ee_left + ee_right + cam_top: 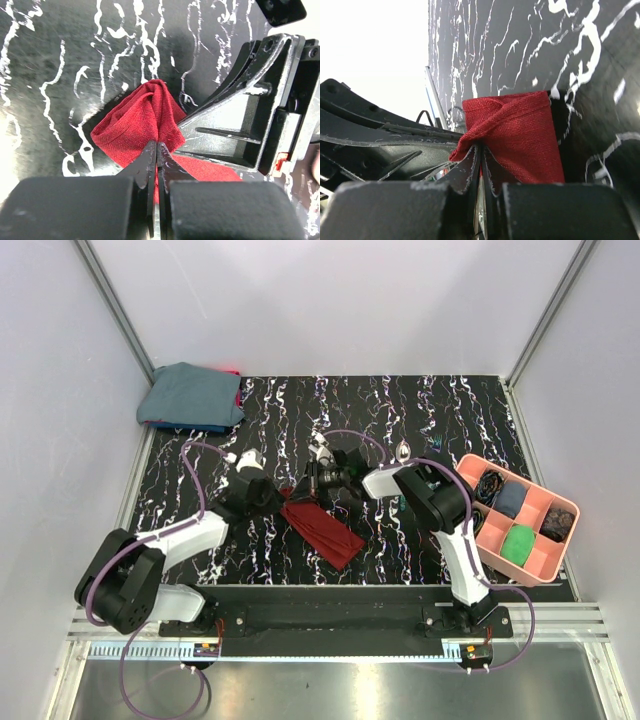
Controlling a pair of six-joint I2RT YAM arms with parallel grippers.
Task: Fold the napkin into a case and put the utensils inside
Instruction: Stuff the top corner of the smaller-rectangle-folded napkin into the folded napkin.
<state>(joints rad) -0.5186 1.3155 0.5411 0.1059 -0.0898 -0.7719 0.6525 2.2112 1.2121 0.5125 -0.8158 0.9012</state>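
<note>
The napkin (322, 533) lies near the middle of the counter (450, 410) as a narrow dark red strip of several layers, set diagonally between the 2 arms. Its far-left end is bunched. The left jaws are closed tight on a fold of it, and the right jaws, just beside them, are pinched shut on the same end from the other side. A spoon (402, 450) rests behind the right arm, well apart from the cloth. The pink tray (545, 570) sits at the right edge.

The step in hand looks like another fold toward the case. To do it well, the 2 grips should travel together and level, keep the edge taut, and lower it square onto the strip before either releases.
</note>
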